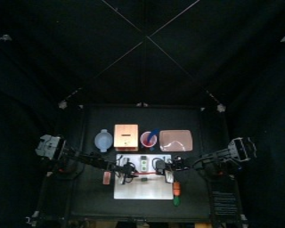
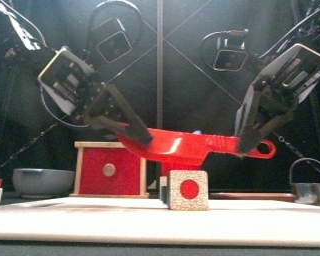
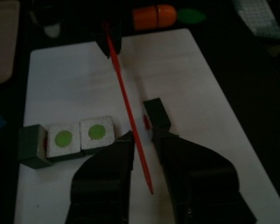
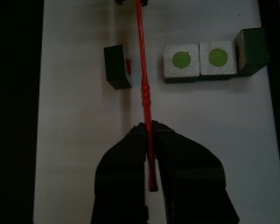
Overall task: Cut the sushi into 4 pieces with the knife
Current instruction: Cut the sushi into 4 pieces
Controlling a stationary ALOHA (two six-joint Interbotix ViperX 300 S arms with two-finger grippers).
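White flat cutting board (image 4: 66, 131): beneath all fingers. Left gripper (image 3: 140, 147), right gripper (image 4: 146, 140): each clamped on thin red toy knife (image 2: 190, 148) stretched between fingertips. Dark green toy sushi roll (image 4: 201, 59): below, beside blade; loose block (image 4: 116, 68) opposite. Advised: centre on next seam, press level.

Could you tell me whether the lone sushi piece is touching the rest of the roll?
Apart. The right wrist view shows bare white board between the lone sushi piece and the rest of the roll.
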